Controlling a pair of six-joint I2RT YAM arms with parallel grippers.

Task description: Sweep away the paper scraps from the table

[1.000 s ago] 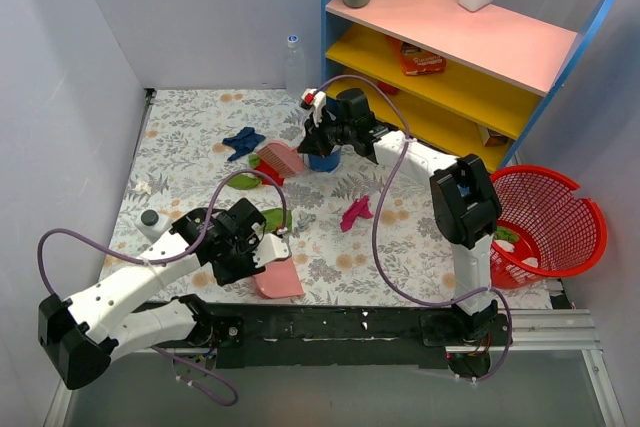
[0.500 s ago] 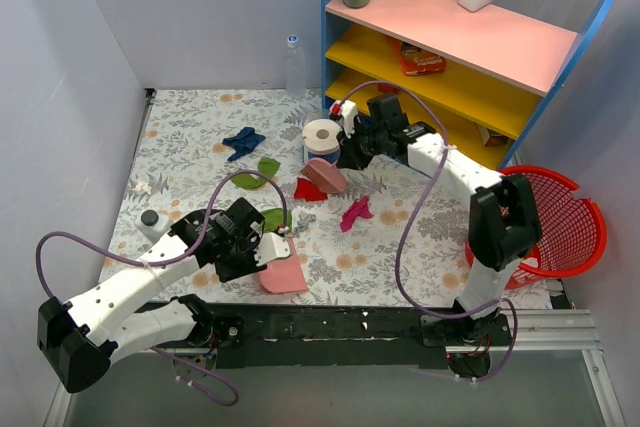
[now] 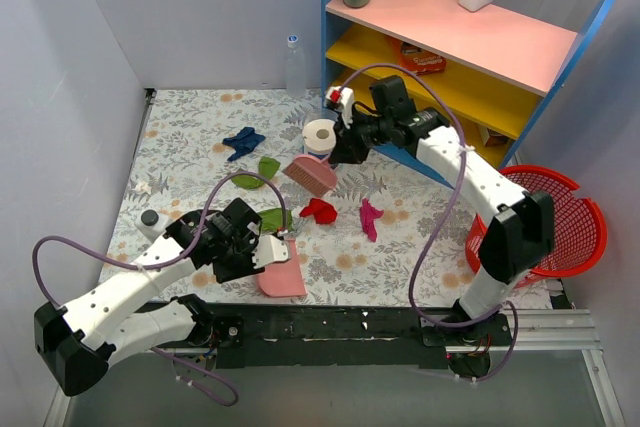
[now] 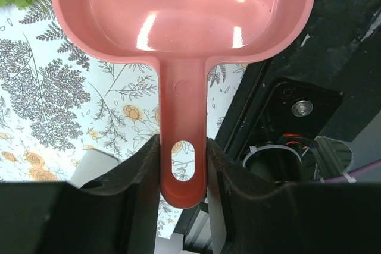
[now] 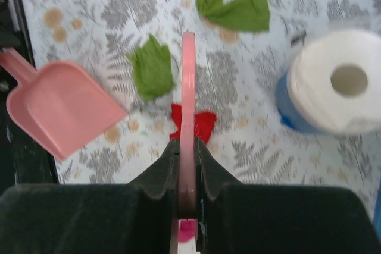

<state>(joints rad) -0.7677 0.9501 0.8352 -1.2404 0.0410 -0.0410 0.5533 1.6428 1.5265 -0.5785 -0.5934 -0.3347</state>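
Holds the pink dustpan (image 3: 281, 278) by its handle in tight left fingers (image 4: 183, 159), at the front edge of the counter (image 3: 190, 127). Has green, red and magenta paper scraps (image 3: 320, 210) lying between pan and brush (image 3: 312, 175). Pinches that brush in the right fingers (image 5: 187, 176), behind the scraps; probably needs a pull toward the pan.
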